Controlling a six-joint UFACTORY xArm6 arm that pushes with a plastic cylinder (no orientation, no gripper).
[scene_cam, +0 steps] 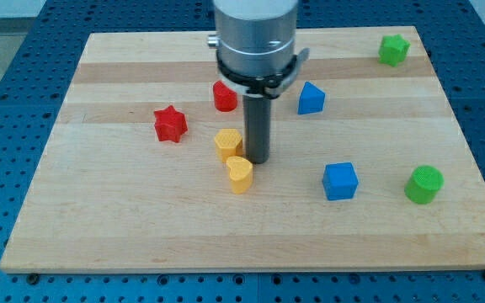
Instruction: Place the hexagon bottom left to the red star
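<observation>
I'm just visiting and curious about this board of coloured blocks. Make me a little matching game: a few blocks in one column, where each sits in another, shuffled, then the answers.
Blocks:
1. red star
2. green star
3. green cylinder
4. yellow hexagon

Places:
A. top right corner of the board
B. touching or nearly touching the left of my tip
C. near the view's right edge, lower half
D. left of the middle, alone

Pairs: 1-D, 2-A, 3-C, 4-B
</observation>
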